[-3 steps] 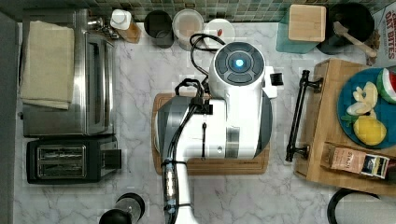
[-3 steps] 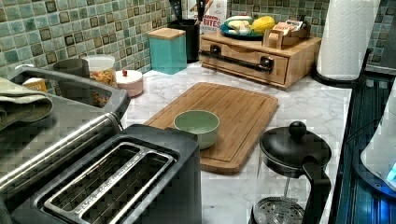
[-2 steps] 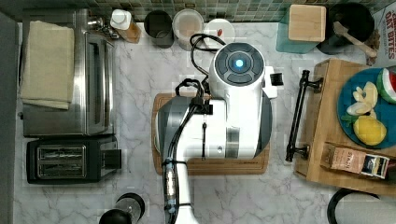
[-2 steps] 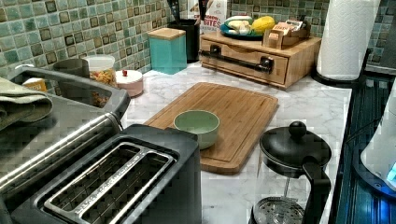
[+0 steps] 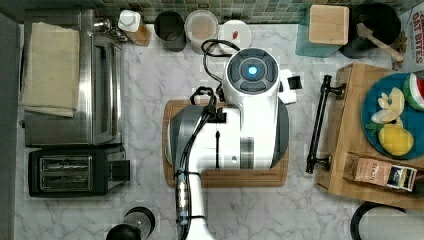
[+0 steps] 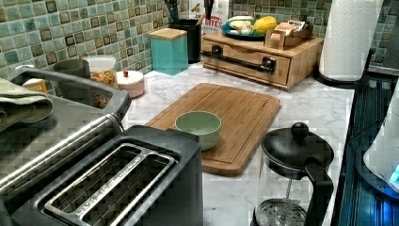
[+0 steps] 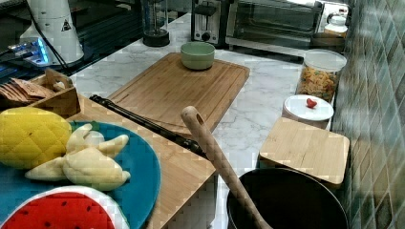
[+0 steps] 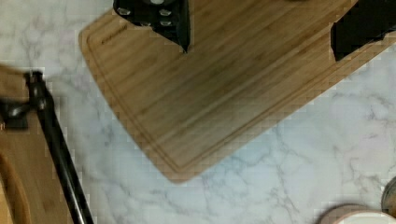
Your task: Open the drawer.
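Top view, arm (image 5: pixel 240 125) over cutting board (image 5: pixel 280 177)

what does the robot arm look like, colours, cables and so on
The arm is glossy white with grey joint sections and a round cap with a glowing blue light. Black cables run along it. The gripper has black fingers.

The counter holds 1 wooden box (image 6: pixel 287 59) with 1 drawer (image 6: pixel 244 60), 1 cutting board (image 6: pixel 226 117), 1 green bowl (image 6: pixel 198 127), 1 toaster (image 5: pixel 75 170), 1 toaster oven (image 5: pixel 70 80), 1 French press (image 6: pixel 294 179), 1 blue plate (image 5: pixel 395 120), 1 teal canister (image 6: pixel 168 51), 1 pasta jar (image 7: pixel 317 74), and 1 paper towel roll (image 6: pixel 348 37).
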Controlling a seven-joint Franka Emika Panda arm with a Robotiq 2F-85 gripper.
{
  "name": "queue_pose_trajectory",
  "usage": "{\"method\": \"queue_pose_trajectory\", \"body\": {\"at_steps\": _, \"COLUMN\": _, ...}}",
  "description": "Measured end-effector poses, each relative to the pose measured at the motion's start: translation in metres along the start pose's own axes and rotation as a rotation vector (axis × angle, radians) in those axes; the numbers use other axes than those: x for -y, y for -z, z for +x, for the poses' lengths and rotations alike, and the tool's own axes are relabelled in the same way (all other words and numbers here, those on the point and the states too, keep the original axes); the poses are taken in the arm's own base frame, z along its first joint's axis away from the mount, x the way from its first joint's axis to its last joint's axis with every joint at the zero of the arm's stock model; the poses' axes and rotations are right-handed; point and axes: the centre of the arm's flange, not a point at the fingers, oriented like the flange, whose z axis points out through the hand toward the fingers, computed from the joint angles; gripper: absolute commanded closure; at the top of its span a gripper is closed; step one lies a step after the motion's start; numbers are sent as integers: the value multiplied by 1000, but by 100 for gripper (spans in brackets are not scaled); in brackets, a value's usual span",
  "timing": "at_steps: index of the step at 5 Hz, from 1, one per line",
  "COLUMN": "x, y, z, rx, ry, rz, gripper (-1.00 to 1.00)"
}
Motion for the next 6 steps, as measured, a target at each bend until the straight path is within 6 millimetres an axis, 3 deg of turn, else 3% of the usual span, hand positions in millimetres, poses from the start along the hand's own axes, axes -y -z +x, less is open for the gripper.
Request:
{"method": "queue_pose_trajectory", "body": {"at_steps": 1, "x": -6, "y": -4, "z": 8, "rx": -50, "ry": 155, "rz": 0, "gripper": -100}}
{"method": "queue_pose_trajectory", "body": {"at_steps": 3, "x": -44, "y": -27, "z": 33, "rx": -77, "ry": 329, "rz": -3, "gripper": -100}}
{"method": "queue_pose_trajectory", "body": {"at_steps": 5, "x": -106, "y": -80, "z": 72, "rx": -104, "ry": 318, "rz": -23, "gripper": -100}}
{"method": "queue_pose_trajectory", "body": {"at_steps": 6, "x": -146, "y": -109, "z": 79, "rx": -70, "ry": 300, "rz": -66, "gripper": -100}}
